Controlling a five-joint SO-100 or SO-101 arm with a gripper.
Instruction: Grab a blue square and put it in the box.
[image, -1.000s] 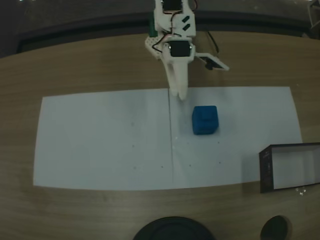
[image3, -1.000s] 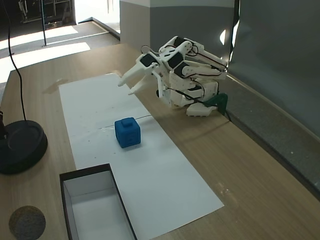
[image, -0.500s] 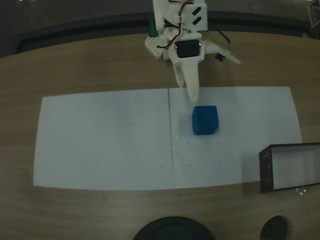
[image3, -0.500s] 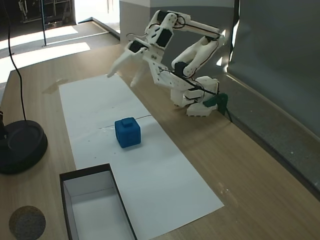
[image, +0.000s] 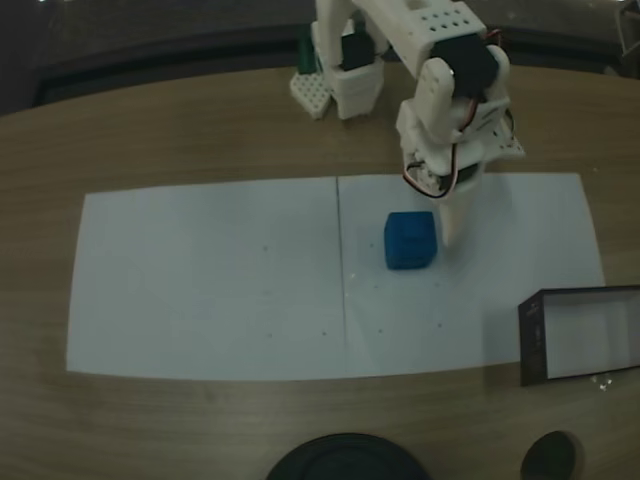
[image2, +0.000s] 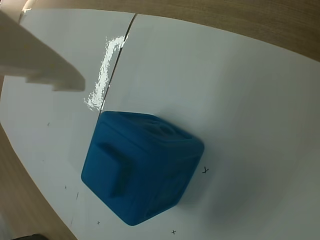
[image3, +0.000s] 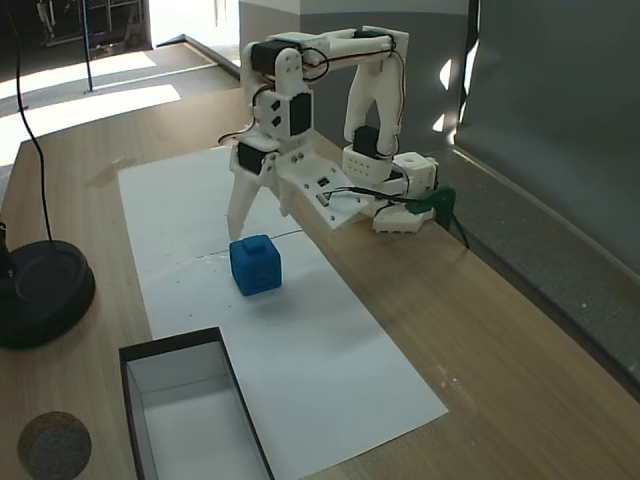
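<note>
The blue square (image: 410, 240) rests on the white paper, right of its centre crease in a fixed view. It also appears as the blue square (image3: 255, 263) and sits low and left of centre in the wrist view as a blue square (image2: 140, 170). My gripper (image3: 258, 224) hangs just above and behind it, open, with nothing between the fingers. From above, the gripper (image: 470, 205) shows one finger tip (image: 450, 232) close beside the cube's right side. A white finger (image2: 40, 65) crosses the wrist view's top left. The box (image: 580, 335) stands on the right; the box (image3: 195, 415) has black walls and a pale floor.
A white paper sheet (image: 210, 280) covers the middle of the wooden table. A round black base (image3: 40, 290) and a small dark disc (image3: 55, 445) sit near the front edge. The arm's base (image3: 395, 195) stands at the back.
The arm has unfolded from its tucked pose, swung out over the paper and come down near the blue square. The cube and box have not moved.
</note>
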